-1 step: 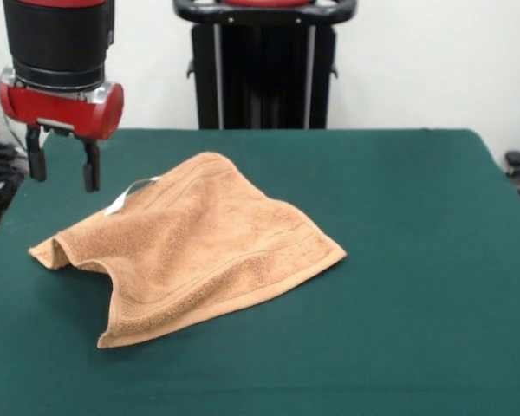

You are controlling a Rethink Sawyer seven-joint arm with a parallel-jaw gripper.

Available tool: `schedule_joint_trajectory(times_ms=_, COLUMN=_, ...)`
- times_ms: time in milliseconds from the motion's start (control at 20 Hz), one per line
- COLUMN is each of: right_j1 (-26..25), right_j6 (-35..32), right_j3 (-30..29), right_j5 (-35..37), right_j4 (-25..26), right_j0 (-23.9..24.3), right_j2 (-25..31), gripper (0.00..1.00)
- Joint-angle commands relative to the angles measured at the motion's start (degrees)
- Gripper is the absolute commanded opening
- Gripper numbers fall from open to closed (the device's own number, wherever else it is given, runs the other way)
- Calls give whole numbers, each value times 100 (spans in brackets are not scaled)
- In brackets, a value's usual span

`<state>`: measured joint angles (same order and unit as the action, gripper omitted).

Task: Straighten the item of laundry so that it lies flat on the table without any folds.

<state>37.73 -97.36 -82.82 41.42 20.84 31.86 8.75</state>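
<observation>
arm upright at the table's [416,260] corner, claw [64,170] spread above towel [199,243].

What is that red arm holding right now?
Nothing. The gripper hangs open above the table, just clear of the towel.

Evenly and brightly lit from above, with no glare on the worktop [416,260]. Only soft, faint shadows under the towel [191,247] edges and below the claw [64,165]. Slightly soft focus throughout, no obvious edge distortion.
</observation>
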Motion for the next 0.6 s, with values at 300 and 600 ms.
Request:
schedule_joint_trajectory(times_ms=300, right_j1=-90, right_j6=238, right_j3=-1068, right_j5=48, right_j4=-51, right_j0=-6, right_j2=510, gripper=100)
schedule_joint_trajectory(times_ms=600, right_j1=-51, right_j6=245, right_j3=-1115, right_j5=39, right_j4=-29, right_j0=-1, right_j2=512, gripper=100)
